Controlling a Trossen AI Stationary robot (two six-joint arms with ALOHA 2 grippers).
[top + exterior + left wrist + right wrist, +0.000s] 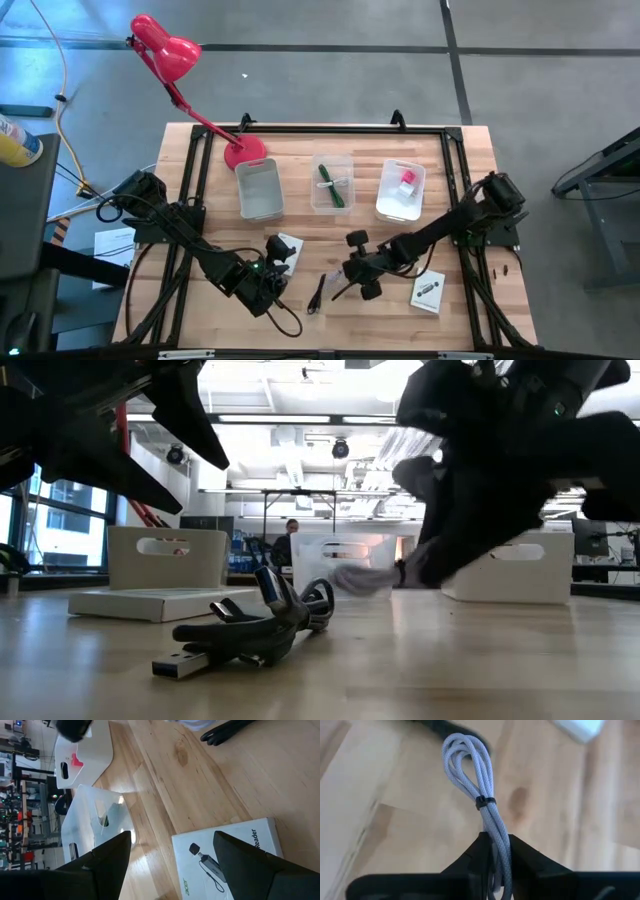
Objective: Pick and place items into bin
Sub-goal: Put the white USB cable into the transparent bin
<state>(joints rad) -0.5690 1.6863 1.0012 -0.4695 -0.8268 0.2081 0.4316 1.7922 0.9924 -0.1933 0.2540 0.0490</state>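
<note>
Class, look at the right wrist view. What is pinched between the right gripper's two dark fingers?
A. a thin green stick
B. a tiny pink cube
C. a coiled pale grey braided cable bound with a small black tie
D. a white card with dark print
C: in the right wrist view the right gripper has its fingers closed on the coiled pale grey braided cable, whose loops are bound by a small black tie.
</note>
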